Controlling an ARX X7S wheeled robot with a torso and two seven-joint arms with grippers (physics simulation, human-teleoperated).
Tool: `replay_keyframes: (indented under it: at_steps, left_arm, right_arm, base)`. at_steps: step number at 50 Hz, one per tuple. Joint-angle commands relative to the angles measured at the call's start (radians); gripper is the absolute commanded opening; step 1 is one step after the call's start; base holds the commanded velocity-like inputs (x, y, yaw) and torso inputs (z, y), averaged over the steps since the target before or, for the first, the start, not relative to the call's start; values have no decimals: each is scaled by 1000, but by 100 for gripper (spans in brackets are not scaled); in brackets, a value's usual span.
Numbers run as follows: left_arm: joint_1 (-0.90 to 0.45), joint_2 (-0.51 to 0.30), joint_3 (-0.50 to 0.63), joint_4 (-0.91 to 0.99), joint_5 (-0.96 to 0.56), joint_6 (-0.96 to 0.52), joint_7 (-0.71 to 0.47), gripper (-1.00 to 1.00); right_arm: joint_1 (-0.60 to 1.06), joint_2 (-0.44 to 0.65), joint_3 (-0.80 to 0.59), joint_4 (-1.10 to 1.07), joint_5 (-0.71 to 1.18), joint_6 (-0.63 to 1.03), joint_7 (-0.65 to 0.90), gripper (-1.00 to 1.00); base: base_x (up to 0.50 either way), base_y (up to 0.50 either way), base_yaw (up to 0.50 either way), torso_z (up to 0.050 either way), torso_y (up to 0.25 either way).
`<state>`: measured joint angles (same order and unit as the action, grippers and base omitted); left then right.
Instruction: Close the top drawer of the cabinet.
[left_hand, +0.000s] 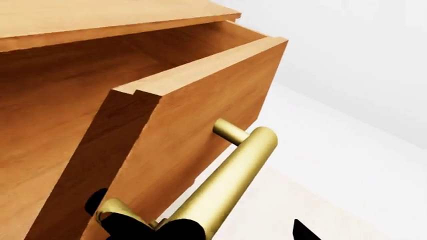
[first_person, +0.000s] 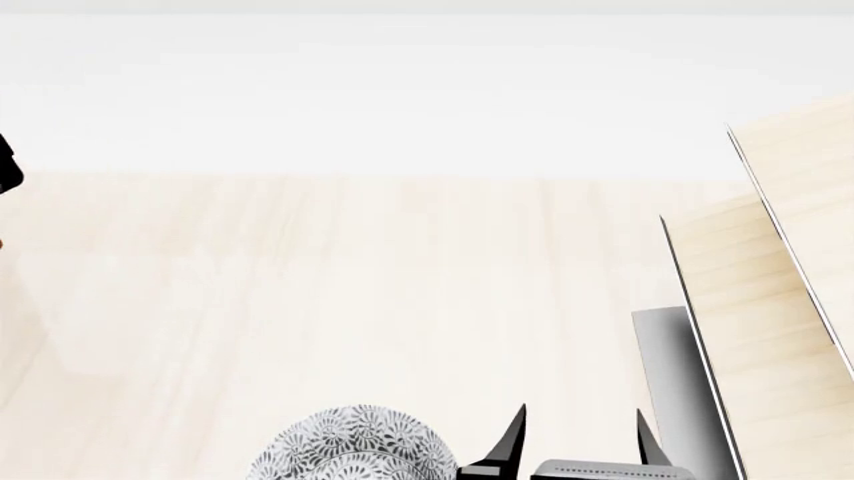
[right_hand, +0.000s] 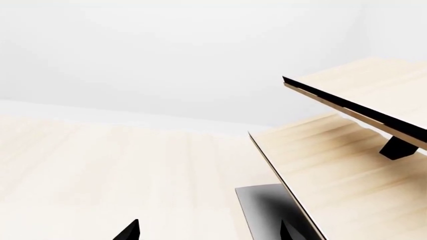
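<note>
In the left wrist view the reddish-brown cabinet (left_hand: 80, 20) fills the left part of the frame. Its top drawer (left_hand: 207, 100) stands pulled out from under the cabinet's top board. A brass bar handle (left_hand: 237, 172) runs along the drawer front on short posts. My left gripper (left_hand: 243, 234) is open at the near end of that handle. One black fingertip (left_hand: 177, 230) overlaps the bar and the other sits apart over the pale floor. My right gripper (right_hand: 208, 232) (first_person: 581, 445) is open with nothing between its fingers. Neither the cabinet nor the drawer shows in the head view.
A patterned grey-white bowl (first_person: 354, 450) sits just left of my right gripper on the pale wooden surface. A pale light-wood slanted rack (first_person: 774, 300) (right_hand: 333, 165) with a grey panel (first_person: 674, 380) stands at the right. A white wall lies behind.
</note>
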<state>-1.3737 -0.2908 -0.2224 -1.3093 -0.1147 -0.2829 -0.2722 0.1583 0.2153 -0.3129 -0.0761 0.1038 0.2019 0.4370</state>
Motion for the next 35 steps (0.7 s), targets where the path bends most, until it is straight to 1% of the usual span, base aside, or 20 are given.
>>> replay_keyframes:
  at_steps: [1,21,35]
  left_arm:
    - [-79,-82,54,1,112,11,-65,100]
    - [-101,-122,32,1,112,6,-83,100]
    - [-119,-185,20,1,116,7,-111,100]
  right_arm:
    - [-2,3,-4,20,9,-4,3,100]
    - [-5,9,-12,16,15,0,12,100]
    - [-2,11,-18,23,17,0,17,100]
  base:
    - [0,0,0,0,10]
    - [0,0,1,1,3]
    - [0,0,2,1,3]
